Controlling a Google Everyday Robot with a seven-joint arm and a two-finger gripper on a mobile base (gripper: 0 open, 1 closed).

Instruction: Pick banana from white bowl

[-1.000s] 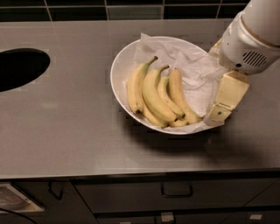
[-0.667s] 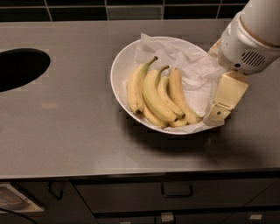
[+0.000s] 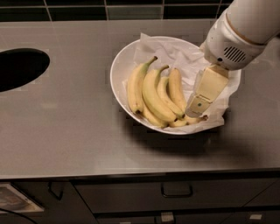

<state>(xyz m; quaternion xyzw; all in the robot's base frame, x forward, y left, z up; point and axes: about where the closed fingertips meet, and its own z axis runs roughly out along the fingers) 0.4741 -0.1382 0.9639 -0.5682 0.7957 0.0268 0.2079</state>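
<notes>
A bunch of yellow bananas [image 3: 154, 94] lies in the large white bowl [image 3: 115, 72] on the steel counter. Their stems point to the back and their tips to the bowl's front rim. Crumpled white paper [image 3: 177, 53] lines the right half of the bowl under the fruit. My gripper [image 3: 195, 108] reaches down from the white arm [image 3: 240, 30] at the upper right. Its cream tip is above the bowl and appears right beside the rightmost banana's front end. It holds nothing that I can see.
A dark round opening [image 3: 17, 68] is cut into the counter [image 3: 65, 127] at the far left. A dark tiled wall [image 3: 109, 8] runs along the back. Drawers with a handle [image 3: 177, 190] sit below the counter's front edge.
My gripper has moved left, from the bowl's right rim over the paper toward the rightmost banana. The bananas and bowl have not moved.
</notes>
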